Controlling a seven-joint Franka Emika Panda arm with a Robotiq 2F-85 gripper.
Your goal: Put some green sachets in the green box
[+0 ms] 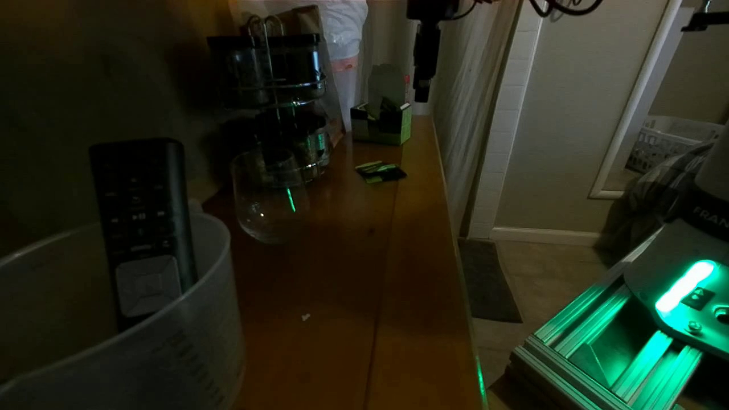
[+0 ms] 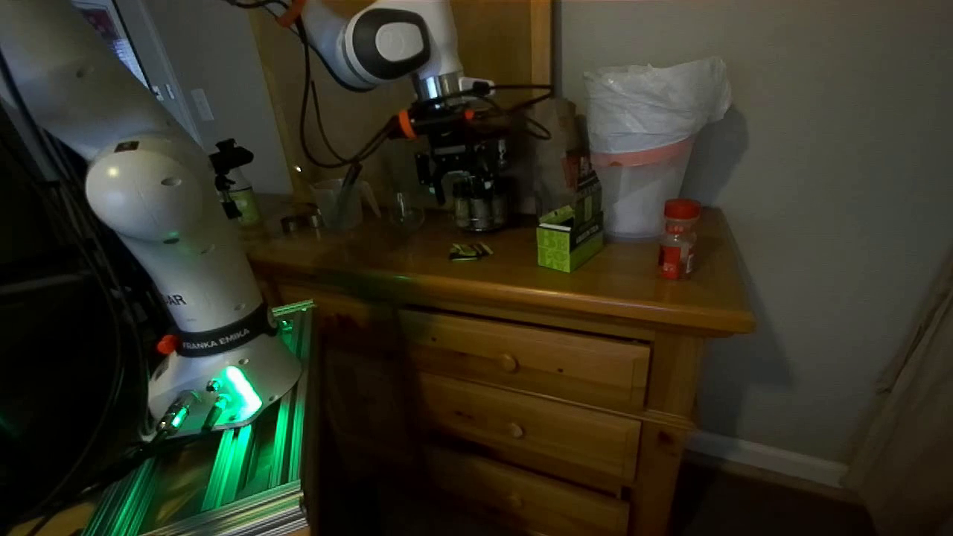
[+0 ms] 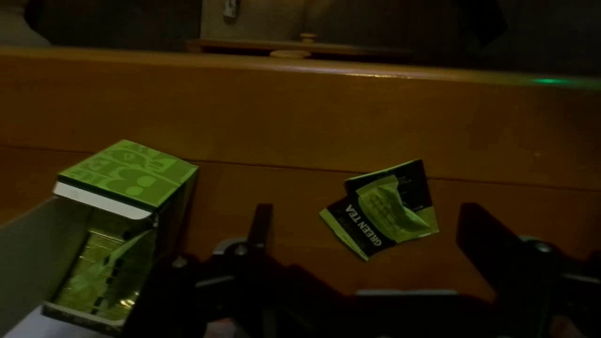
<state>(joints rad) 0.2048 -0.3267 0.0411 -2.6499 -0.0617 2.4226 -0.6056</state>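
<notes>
The green sachets lie overlapping and flat on the wooden dresser top, dark with light green parts and "GREEN TEA" lettering. They also show in both exterior views. The green box stands open at the left of the wrist view with its flap up; greenish packets show inside it. It also shows in both exterior views. My gripper is open and empty, above the dresser, with the sachets showing between its fingers. It hangs well above the surface in both exterior views.
A wire rack of jars stands behind the sachets. A clear glass and a jug holding a remote stand along the top. A bag-lined bin and a red-lidded jar stand near the box.
</notes>
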